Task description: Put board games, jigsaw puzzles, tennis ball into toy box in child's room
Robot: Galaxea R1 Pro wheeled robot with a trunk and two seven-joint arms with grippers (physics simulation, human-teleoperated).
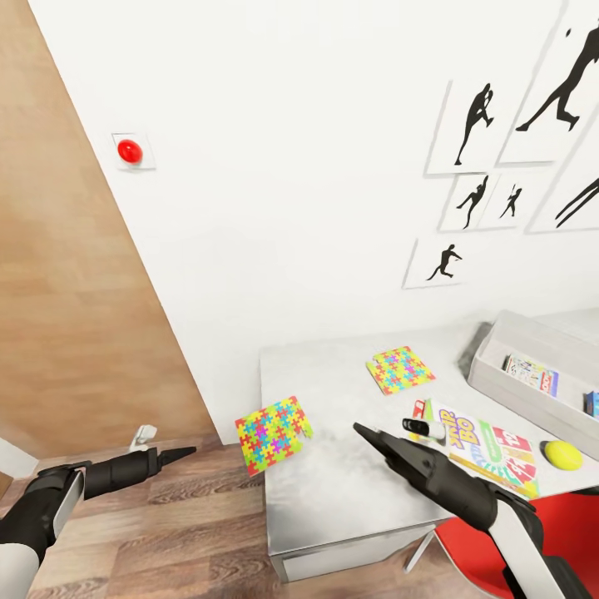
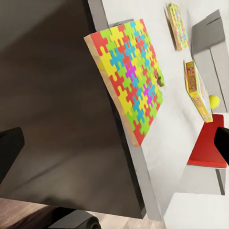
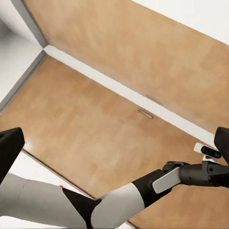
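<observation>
One jigsaw puzzle (image 1: 273,433) (image 2: 129,81) lies tilted over the table's (image 1: 333,491) left edge, part of it overhanging. The second jigsaw puzzle (image 1: 400,368) (image 2: 177,26) lies flat further in. A lettered board game (image 1: 487,445) (image 2: 196,90) and the tennis ball (image 1: 563,454) (image 2: 214,100) sit in front of the toy box (image 1: 499,378) (image 2: 210,43), which holds two board games (image 1: 531,374). My left gripper (image 1: 179,453) (image 2: 114,148) hangs open and empty off the table's left side, pointing at the overhanging puzzle. Open and empty, my right gripper (image 1: 370,437) (image 3: 114,143) hovers over the table's middle.
A red chair (image 1: 499,532) (image 2: 208,148) stands at the table's front right. The small black-and-white object (image 1: 424,428) seen by the board game is my right wrist's camera. A wood-panelled door (image 1: 75,274) and plank floor (image 1: 183,532) are to the left. The wall carries a red button (image 1: 129,151) and silhouette pictures (image 1: 478,125).
</observation>
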